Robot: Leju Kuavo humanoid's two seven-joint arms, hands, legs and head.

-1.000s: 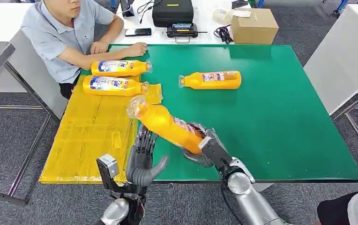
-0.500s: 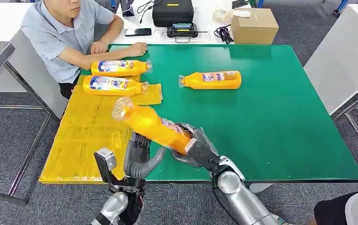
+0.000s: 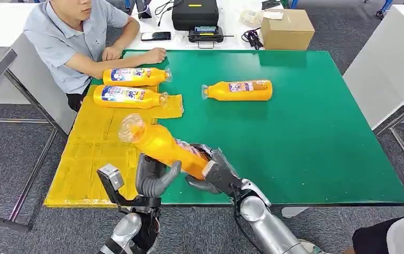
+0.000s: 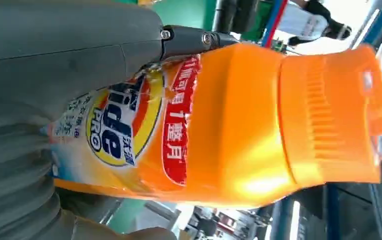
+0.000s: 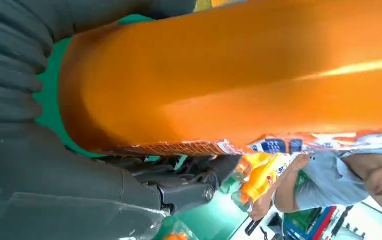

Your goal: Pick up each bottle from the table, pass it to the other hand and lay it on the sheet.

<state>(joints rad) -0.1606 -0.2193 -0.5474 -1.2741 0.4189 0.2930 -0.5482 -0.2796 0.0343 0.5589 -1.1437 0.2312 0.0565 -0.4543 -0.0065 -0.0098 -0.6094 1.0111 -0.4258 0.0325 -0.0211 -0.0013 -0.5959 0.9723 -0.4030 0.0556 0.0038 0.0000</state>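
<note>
Midway: two orange plastic bottles (image 3: 129,87) on yellow sheet (image 3: 91,148) at left, third (image 3: 163,146) clasped by right hand (image 3: 210,172), left hand (image 3: 155,177) cupping without clear grip, fourth (image 3: 238,90) waiting on green desk (image 3: 316,132).

One orange bottle (image 3: 163,145) is up in the air, tilted, cap toward the yellow sheet (image 3: 97,153). Two more bottles (image 3: 131,87) lie on that sheet. Another bottle (image 3: 238,90) lies sideways on the green surface (image 3: 305,137).
</note>
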